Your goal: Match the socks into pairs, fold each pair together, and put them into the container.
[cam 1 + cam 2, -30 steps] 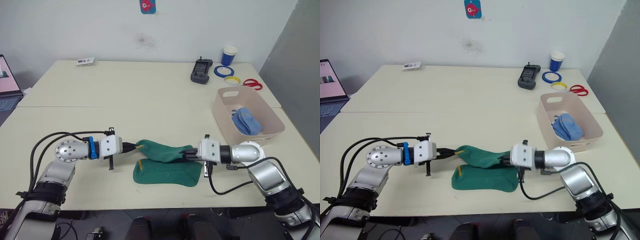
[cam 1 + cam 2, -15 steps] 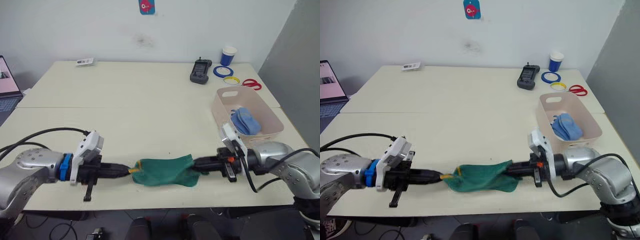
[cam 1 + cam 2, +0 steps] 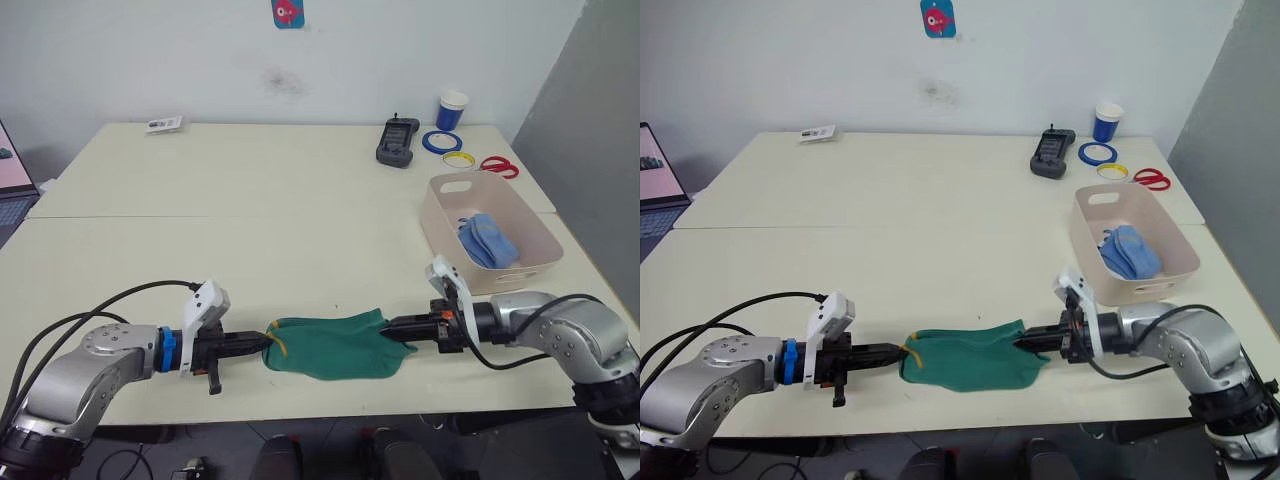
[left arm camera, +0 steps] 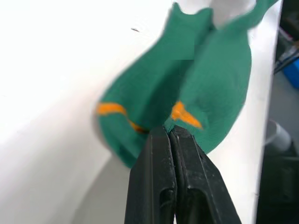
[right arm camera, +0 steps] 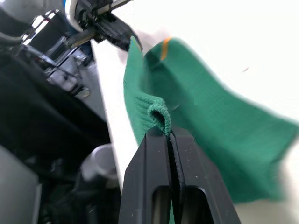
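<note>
cream table (image 3: 250, 220), green socks (image 3: 330, 345), pink container (image 3: 445, 220), scissors (image 3: 497, 166)

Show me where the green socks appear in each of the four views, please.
Left eye view: green socks, near table edge, between the left gripper and right gripper.
Right eye view: same place.
Left wrist view: beyond the shut fingers.
Right wrist view: beyond the shut fingers.
Shared landmark: the yellow trim.

left tool (image 3: 262, 340) clamped, right tool (image 3: 392, 327) clamped, arms low, facing inward

Green socks (image 3: 330, 343) stacked near table edge; blue pair (image 3: 487, 240) in container (image 3: 446, 216).
</note>
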{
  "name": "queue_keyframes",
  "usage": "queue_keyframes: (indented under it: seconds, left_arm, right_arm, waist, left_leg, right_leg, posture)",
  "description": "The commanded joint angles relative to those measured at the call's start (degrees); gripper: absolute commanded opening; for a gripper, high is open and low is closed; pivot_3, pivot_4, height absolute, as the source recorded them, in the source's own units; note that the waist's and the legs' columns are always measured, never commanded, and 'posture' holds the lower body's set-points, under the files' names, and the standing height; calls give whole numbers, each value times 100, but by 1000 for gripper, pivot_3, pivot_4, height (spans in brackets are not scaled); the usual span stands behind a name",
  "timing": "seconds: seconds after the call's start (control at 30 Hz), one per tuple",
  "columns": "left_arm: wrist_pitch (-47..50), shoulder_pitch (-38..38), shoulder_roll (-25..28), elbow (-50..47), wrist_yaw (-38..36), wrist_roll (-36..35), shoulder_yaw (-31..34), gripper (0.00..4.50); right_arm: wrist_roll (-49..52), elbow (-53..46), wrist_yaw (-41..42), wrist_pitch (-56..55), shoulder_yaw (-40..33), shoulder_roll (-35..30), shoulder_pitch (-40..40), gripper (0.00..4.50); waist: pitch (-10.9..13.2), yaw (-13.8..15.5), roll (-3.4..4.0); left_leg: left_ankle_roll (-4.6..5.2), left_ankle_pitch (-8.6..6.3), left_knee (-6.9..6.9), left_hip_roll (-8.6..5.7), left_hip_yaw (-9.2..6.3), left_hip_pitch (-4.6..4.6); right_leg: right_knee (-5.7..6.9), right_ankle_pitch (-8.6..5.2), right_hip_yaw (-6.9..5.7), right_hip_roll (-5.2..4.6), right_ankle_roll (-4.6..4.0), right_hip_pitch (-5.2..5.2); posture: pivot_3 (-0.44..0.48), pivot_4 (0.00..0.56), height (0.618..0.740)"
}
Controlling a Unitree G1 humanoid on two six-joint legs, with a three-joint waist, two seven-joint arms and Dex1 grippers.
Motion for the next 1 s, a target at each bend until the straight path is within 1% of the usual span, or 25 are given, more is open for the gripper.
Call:
queue_keyframes:
  seconds: [0.03, 0.23, 0.4, 0.7, 1.0]
  left_arm:
    - [230, -168, -39, 78, -24, -1, -17, 0]
    - [623, -519, -150, 253, 123, 14, -33, 0]
    - [789, -771, -210, 404, 199, 167, -171, 0]
    - [971, -704, -47, 360, 25, 276, -284, 0]
    - [1024, -544, 43, 269, -2, 285, -134, 0]
  right_arm:
    - [-174, 224, 226, -124, 118, 7, -206, 41]
    - [-329, 570, 133, 8, 167, 189, -411, 41]
    - [-499, 806, 8, 104, 200, 370, -551, 41]
    - [-807, 1000, -94, 36, 294, 570, -636, 41]
    - [-1181, 1332, 22, -82, 522, 730, -879, 41]
  waist:
    - [0, -3, 0]
    - [0, -4, 0]
    - [0, -9, 0]
    - [0, -16, 0]
    - [0, -17, 0]
  left_leg:
    - [0, 0, 0, 0, 0, -3]
    - [0, 0, 2, 0, -1, -4]
    - [0, 0, 2, 1, -2, -4]
    - [0, 0, 2, 3, -2, -3]
    - [0, 0, 1, 3, -1, -3]
  right_leg:
    - [0, 0, 1, 0, 0, -2]
    - [4, 1, -1, -3, 1, -4]
    - [5, 1, 0, -2, 1, -4]
    - [6, 1, 0, -3, 1, -4]
    - [5, 1, 1, -5, 1, -5]
  posture:
    - [0, 150, 740]
    - [0, 150, 740]
    - [0, 150, 740]
    - [0, 150, 740]
    - [0, 150, 740]
